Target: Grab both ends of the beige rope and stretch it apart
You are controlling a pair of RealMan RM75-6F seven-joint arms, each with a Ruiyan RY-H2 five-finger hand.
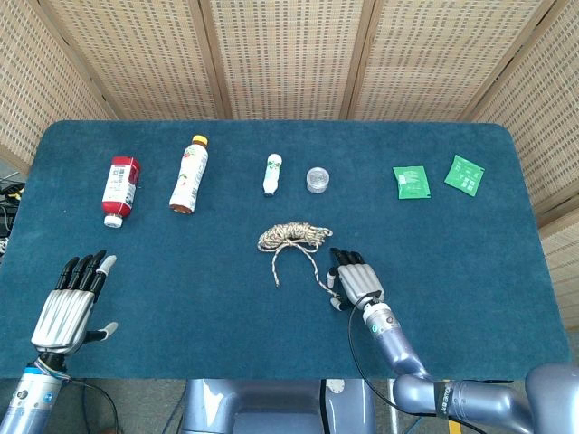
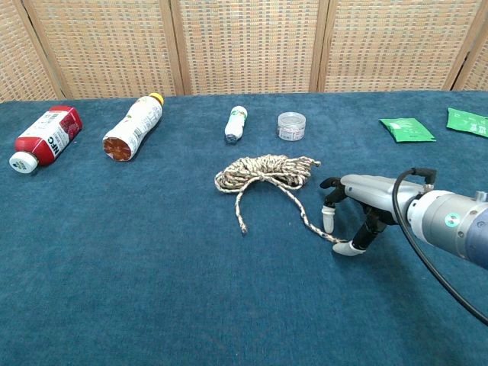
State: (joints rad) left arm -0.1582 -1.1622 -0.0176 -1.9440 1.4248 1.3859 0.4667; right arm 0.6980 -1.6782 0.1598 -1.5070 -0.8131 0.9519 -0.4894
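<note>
The beige rope (image 1: pixel 291 238) (image 2: pixel 264 171) lies coiled mid-table, with two loose ends trailing toward the front. One end (image 2: pixel 242 226) points forward on the left. The other end (image 2: pixel 333 239) runs right to my right hand (image 1: pixel 354 278) (image 2: pixel 357 206). That hand hovers over this end with its fingers arched down and apart, the thumb tip touching the cloth beside the rope end; nothing is gripped. My left hand (image 1: pixel 71 304) hovers flat and open above the table at the front left, far from the rope, and shows only in the head view.
On the blue cloth (image 1: pixel 181 271) lie a red bottle (image 1: pixel 118 188), a tall yellow-capped bottle (image 1: pixel 189 174), a small white bottle (image 1: pixel 271 174) and a clear jar (image 1: pixel 317 179) along the back. Two green packets (image 1: pixel 412 181) (image 1: pixel 464 174) sit at the back right.
</note>
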